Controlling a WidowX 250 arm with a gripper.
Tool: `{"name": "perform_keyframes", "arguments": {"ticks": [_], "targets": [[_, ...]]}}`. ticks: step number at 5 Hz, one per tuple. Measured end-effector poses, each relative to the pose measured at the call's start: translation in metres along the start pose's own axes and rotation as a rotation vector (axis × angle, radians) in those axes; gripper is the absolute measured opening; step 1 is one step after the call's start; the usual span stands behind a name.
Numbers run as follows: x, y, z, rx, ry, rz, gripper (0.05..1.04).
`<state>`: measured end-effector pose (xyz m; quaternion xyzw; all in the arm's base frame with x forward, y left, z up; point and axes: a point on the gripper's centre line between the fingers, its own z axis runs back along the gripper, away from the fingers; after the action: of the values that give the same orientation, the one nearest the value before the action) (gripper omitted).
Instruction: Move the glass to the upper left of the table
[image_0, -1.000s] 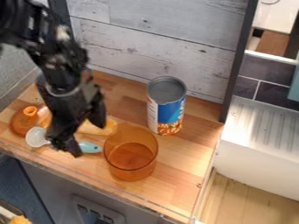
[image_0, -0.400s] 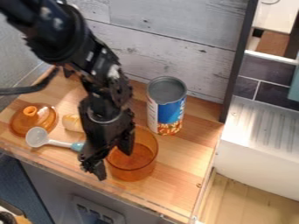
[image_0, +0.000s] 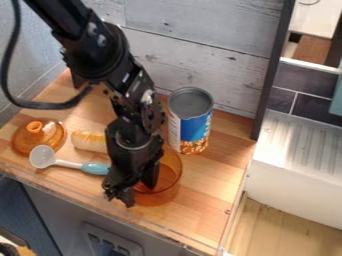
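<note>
Fingers (image_0: 151, 176) apart, your gripper (image_0: 139, 194) seems to straddle the left wall of the orange glass (image_0: 166, 194), just near of the can (image_0: 191, 125). Pinching it off-centre could let it swing and knock the can.

Bright, soft light is falling over the wooden counter (image_0: 217, 175).
Pale sheen is showing on the counter's right part, and whitish streaks are gleaming on the ridged white surface (image_0: 300, 140); small highlights are dotting the black arm (image_0: 100, 50) and the orange lid (image_0: 50, 141), while the cabinet front (image_0: 57, 212) is sitting in dimmer light below the counter's edge.
</note>
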<state>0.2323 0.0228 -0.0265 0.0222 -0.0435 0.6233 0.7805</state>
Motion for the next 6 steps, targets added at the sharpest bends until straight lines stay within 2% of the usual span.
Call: {"name": "perform_keyframes", "arguments": {"ticks": [1, 2, 3, 5, 6], "targets": [[-0.003, 0.000, -0.002, -0.023, 0.018, -0.023, 0.339], [-0.001, 0.002, -0.001, -0.019, 0.008, -0.023, 0.134], [-0.001, 0.008, 0.003, -0.025, -0.001, -0.027, 0.081], [0.005, 0.018, 0.032, -0.103, 0.000, 0.013, 0.081], [0.023, 0.022, 0.053, -0.160, -0.001, 0.090, 0.081]]}}
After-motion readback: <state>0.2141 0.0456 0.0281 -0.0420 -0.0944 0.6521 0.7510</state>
